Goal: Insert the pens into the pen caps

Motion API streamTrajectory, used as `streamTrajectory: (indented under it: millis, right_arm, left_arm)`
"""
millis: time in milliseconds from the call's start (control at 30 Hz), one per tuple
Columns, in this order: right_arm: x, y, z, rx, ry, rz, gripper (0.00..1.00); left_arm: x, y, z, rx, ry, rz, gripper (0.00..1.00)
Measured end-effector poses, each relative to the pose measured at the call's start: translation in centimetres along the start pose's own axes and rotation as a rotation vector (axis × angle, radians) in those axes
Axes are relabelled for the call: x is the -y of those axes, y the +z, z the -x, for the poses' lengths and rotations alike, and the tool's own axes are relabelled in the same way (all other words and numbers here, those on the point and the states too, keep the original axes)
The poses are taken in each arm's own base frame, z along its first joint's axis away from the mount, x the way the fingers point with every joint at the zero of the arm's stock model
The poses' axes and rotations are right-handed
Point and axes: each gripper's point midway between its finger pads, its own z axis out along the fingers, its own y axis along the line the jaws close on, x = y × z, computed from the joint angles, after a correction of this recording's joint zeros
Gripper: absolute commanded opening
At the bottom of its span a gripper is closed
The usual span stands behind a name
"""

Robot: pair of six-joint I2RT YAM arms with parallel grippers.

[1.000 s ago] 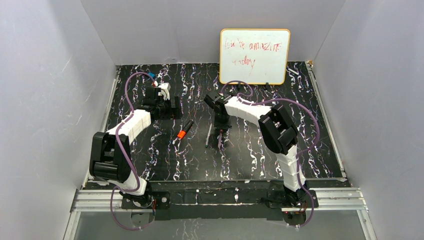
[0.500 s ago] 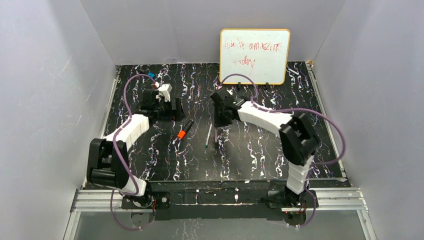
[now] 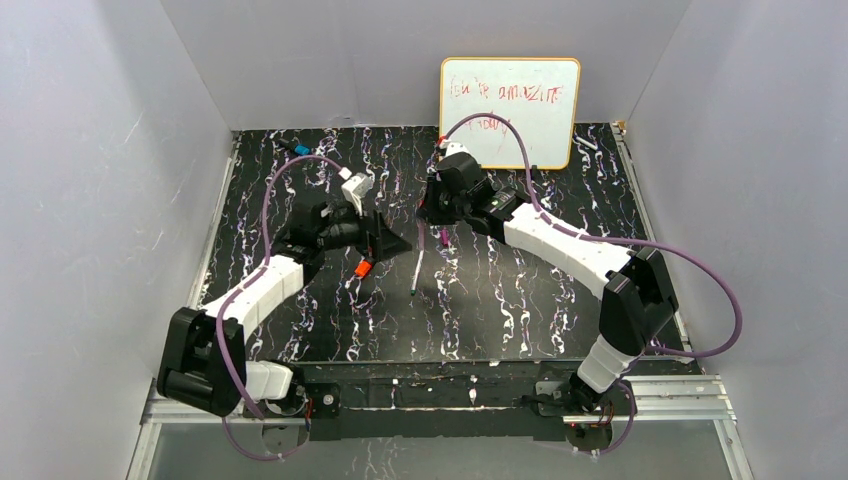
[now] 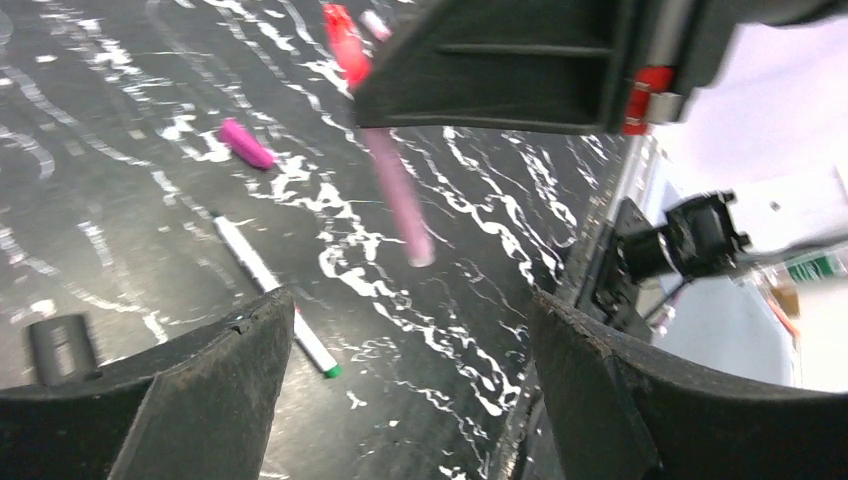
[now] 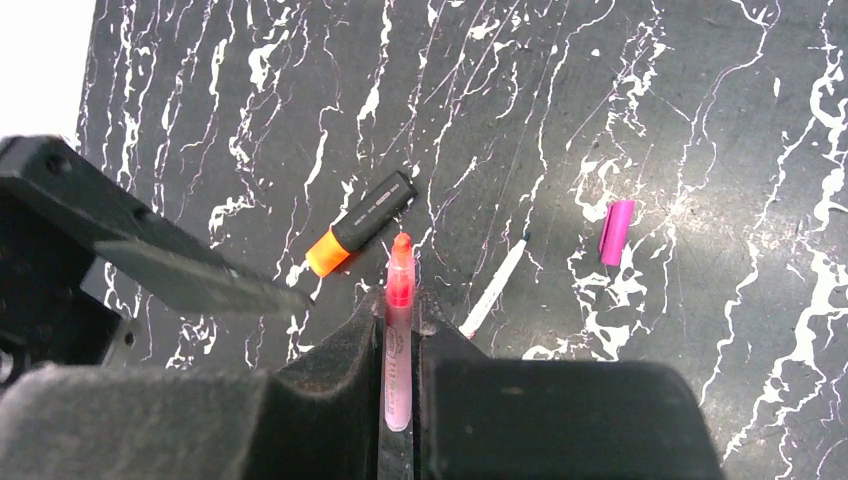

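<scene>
Left gripper [image 3: 385, 240] is wide open with nothing in it. The arm is stretched from its base toward table centre with the wrist rolled, and the jaws are over the black marker with orange end [image 3: 367, 258]. Just right of that marker is the thin white pen [image 3: 417, 270], flat on the table [image 3: 520, 320], green tip toward the bases. In the left wrist view the marker's black end [image 4: 62, 345] lies on the table beside the left finger's edge. Magenta cap [image 5: 617, 232] lies on the table near the thin pen's far end, not touching it.

Right gripper [image 3: 440, 203] is farther out. Its arm reaches long from the base, elbow bent out to the right, wrist close to the whiteboard [image 3: 510, 110]. The jaws are clamped on the pale pink pen [image 5: 398, 345], red tip poking past the fingertips, pen clear of the table.

Vs 0.5 s ago:
- Left gripper swung in from the left side to centre.
- Right gripper moved back toward the whiteboard with the pen.
- Loose marker and thin pen unmoved.
</scene>
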Motion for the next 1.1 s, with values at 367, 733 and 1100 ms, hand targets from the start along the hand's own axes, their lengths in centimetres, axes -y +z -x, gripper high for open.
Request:
streamTrajectory:
  millis: [367, 733, 1100]
  right_arm:
    - [-1.2, 0.0, 0.2, 0.008, -0.005, 0.049, 0.04]
    - [-3.3, -0.5, 0.1, 0.017, 0.000, 0.094, 0.03]
    - [-4.6, -0.9, 0.4, 0.029, -0.004, 0.121, 0.03]
  left_arm:
    - [3.1, 1.6, -1.0, -0.033, 0.023, -0.105, 0.76]
    - [1.4, 2.8, -2.1, 0.003, -0.026, -0.045, 0.66]
    - [2.0, 3.3, -0.5, 0.081, -0.047, -0.083, 0.01]
